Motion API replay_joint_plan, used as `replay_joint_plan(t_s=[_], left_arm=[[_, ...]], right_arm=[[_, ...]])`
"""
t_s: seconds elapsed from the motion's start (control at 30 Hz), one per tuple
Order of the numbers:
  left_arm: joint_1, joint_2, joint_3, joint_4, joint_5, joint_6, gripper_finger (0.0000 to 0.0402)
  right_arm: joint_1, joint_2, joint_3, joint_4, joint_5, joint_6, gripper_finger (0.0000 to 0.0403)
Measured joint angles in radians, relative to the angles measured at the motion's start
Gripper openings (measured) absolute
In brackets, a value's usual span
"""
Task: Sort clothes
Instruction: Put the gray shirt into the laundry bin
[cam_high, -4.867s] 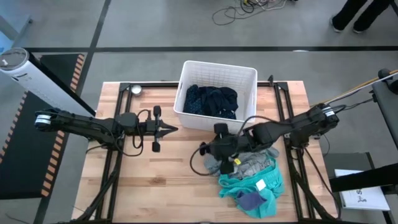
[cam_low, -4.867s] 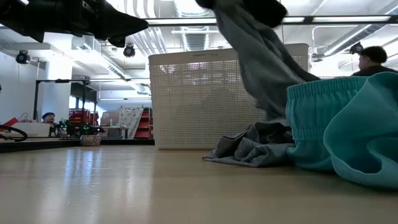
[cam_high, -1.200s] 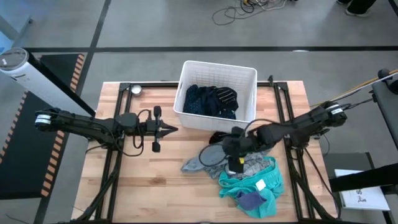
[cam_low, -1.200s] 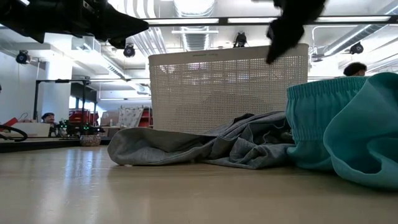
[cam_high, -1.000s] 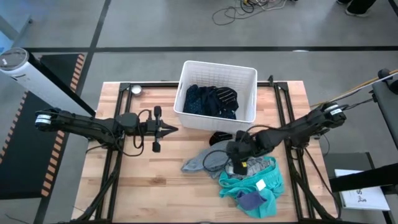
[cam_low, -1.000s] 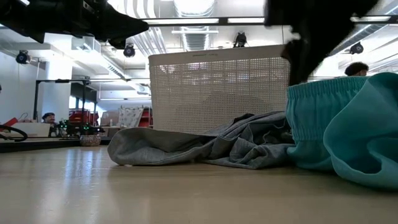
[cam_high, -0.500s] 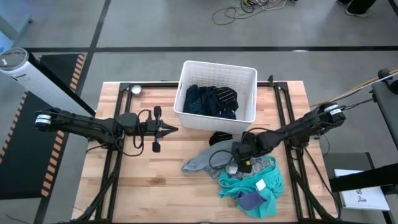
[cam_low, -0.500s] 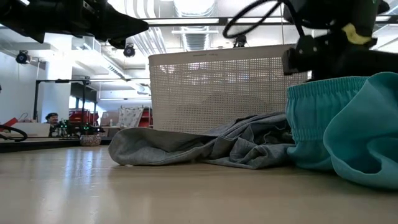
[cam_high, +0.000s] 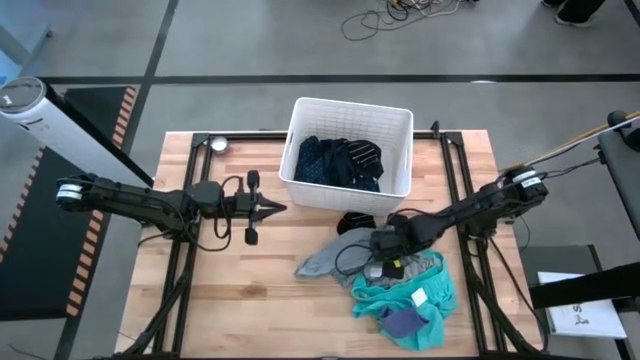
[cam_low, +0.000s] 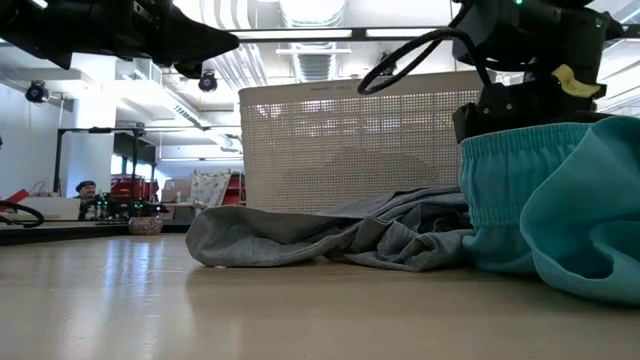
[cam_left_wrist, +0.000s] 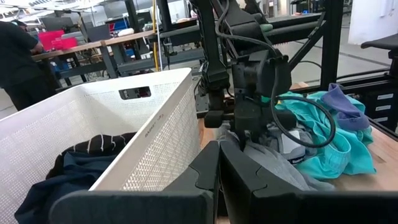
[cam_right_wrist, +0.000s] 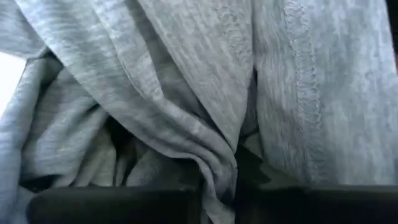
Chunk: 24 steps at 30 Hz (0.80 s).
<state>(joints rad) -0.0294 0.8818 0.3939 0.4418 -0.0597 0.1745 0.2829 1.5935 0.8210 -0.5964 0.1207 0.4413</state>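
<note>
A grey garment (cam_high: 322, 262) lies spread on the table in front of the white basket (cam_high: 350, 108); it also shows in the low view (cam_low: 330, 235). To its right lies a bright teal garment (cam_high: 428, 296) with a white label and a small purple-blue piece (cam_high: 403, 322) on top. A dark navy patterned garment (cam_high: 335, 160) lies in the basket. My right gripper (cam_high: 381, 248) is down on the grey heap, beside the teal garment, shut on grey cloth. My left gripper (cam_high: 278, 208) is shut and empty, above the table's left half. My right gripper pinches a raised fold of the grey garment (cam_right_wrist: 219, 163) between its two fingers, coming from above. The cloth around the fold lies slack in creases. The garment rests on the table, its far end (cam_low: 215, 245) stretched out to the left.
The basket stands at the table's far middle. A small dark item (cam_high: 350, 221) lies just in front of it. Bare wood lies at the table's near left (cam_high: 250, 300). People show in the room beyond the table.
My right gripper has come down from above the table onto the grey garment, moving toward the table's right and near edge. The garment's outstretched left end has slid a little to the right.
</note>
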Motion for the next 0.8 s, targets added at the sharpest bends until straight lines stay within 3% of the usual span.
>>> replay_joint_plan(t_s=[0.23, 0.57, 0.8], left_arm=[[0.0, 0.0, 0.0, 0.002, 0.0, 0.0, 0.0], [0.0, 0.0, 0.0, 0.002, 0.0, 0.0, 0.0], [0.0, 0.0, 0.0, 0.002, 0.0, 0.0, 0.0]], right_arm=[[0.016, -0.001, 0.202, -0.136, -0.044, -0.067, 0.0007], [0.049, -0.001, 0.575, -0.326, 0.115, -0.176, 0.0004], [0.064, -0.001, 0.764, -0.376, 0.199, -0.235, 0.0003]])
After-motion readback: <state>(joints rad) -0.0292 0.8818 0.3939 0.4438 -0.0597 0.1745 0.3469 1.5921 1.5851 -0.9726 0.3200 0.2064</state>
